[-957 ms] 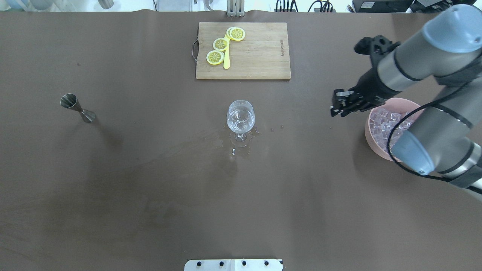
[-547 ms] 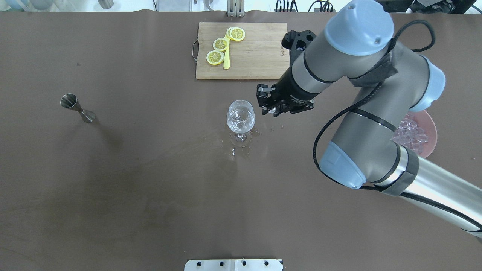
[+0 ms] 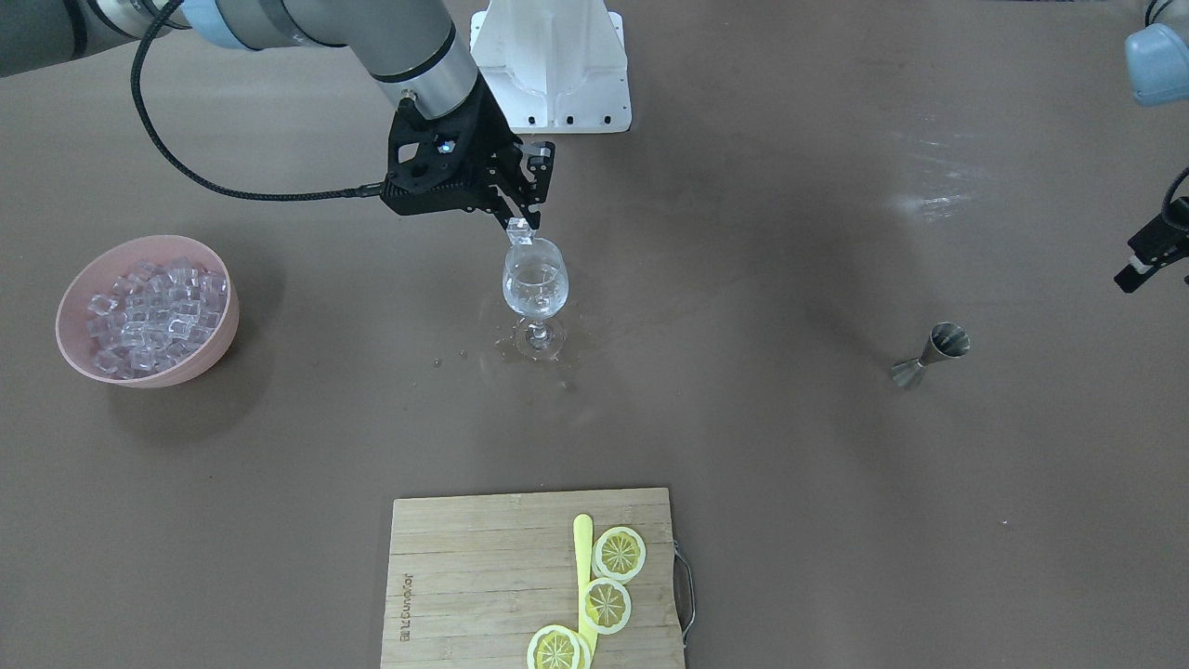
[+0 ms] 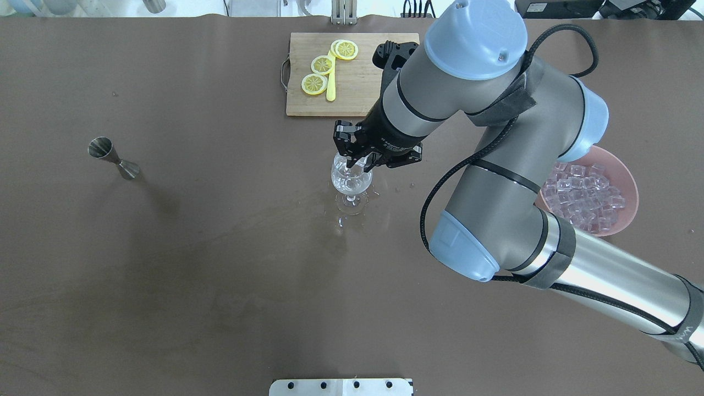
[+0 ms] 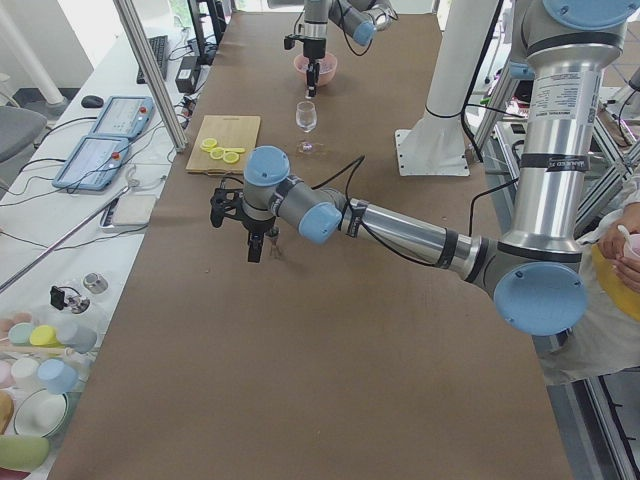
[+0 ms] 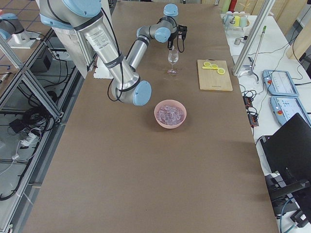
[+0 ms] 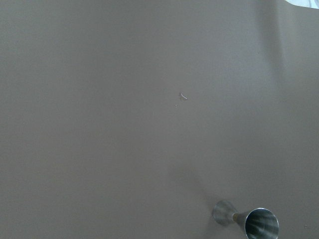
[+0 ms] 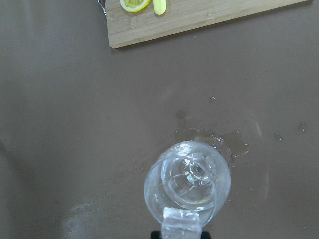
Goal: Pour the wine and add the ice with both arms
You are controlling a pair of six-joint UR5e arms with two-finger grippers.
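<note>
One ice cube sits pinched between the tips of the right gripper. The jaws are closed down to the cube's width and hold nothing else.

Directly below the jaws: the wine glass, upright on its foot. In the right wrist view the cube overlaps the near rim of the glass rather than the middle of the mouth, so the jaws look slightly off-centre.

Wine: clear, filling about half the bowl of the glass, straight under the jaws. Wet patches lie on the table around the foot.

Ice supply: pink bowl, heaped, well apart from the jaws, back along the right arm.

Left gripper: wholly in view. Jaw gap is wide, and no object is seen in it. The jigger stands on the table below and a little aside of it.

Handling, my judgement:
- Cube: light, stiff, glassy and probably slick. It is best held on two flat opposite faces, across the middle, as it is held now. A corner grip would likely let it squirt out.
- Glass: thin, fragile, top-heavy on a narrow stem, and the wet table may let it slide. Keep the fingers off the rim.
- Release: centre over the mouth first and let go low. A cube striking the rim could bounce out or tip the glass.
</note>
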